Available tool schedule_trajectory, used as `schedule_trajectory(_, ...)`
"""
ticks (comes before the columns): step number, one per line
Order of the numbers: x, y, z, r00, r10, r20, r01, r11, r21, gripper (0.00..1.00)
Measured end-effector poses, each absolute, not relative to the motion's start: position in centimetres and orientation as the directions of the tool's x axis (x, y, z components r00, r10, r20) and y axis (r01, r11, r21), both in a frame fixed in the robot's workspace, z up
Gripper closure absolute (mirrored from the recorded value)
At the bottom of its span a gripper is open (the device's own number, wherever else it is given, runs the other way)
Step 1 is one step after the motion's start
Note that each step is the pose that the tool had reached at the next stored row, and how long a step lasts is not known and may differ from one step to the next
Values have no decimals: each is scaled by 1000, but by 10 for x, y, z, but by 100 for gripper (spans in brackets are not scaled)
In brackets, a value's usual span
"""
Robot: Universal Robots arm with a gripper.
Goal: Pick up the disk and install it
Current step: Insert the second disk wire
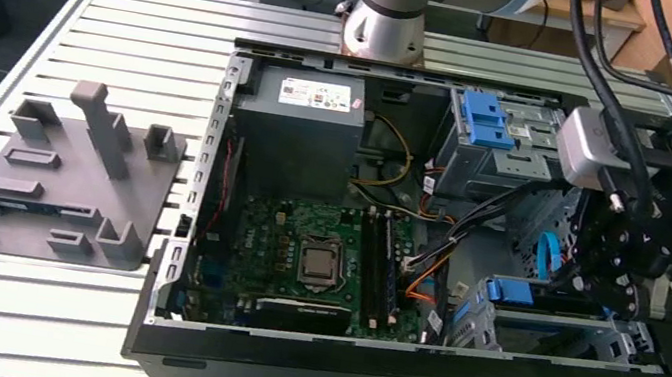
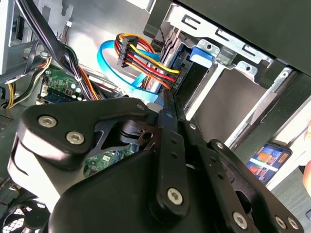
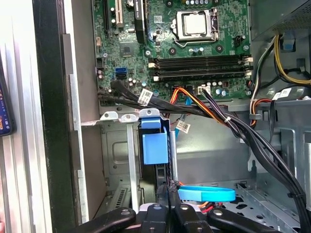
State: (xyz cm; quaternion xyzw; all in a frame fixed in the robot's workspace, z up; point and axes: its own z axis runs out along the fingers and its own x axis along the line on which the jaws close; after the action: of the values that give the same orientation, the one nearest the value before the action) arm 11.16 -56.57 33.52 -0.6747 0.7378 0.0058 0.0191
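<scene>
The disk (image 1: 512,292) sits edge-on in the metal drive cage at the computer case's front corner, on the exterior view's right. Its blue carrier bracket (image 3: 155,145) faces out of the cage, and the bracket's tab (image 2: 201,54) shows in the second wrist view. My gripper (image 1: 584,284) hangs inside the case just beside that cage. In the first wrist view its black fingers (image 3: 163,201) are pressed together and point at the disk's end, a short gap away. The gripper (image 2: 167,104) is shut with nothing between its fingers.
A light blue data cable (image 3: 206,194) and a red-yellow-black power plug (image 2: 141,60) lie close to the fingers. Black cable bundles (image 3: 233,126) cross the case. The motherboard (image 1: 312,256), grey power supply (image 1: 309,103) and upper blue-tabbed bay (image 1: 488,122) fill the case. A grey fixture plate (image 1: 62,175) lies on the table.
</scene>
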Motion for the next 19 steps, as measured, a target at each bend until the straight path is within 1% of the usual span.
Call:
schedule_trajectory(5, 112, -566, 335, -89, -995, -43, -996, 90, -17, 85)
schedule_trajectory(19, 112, -566, 343, -89, -995, -42, -996, 90, -17, 85)
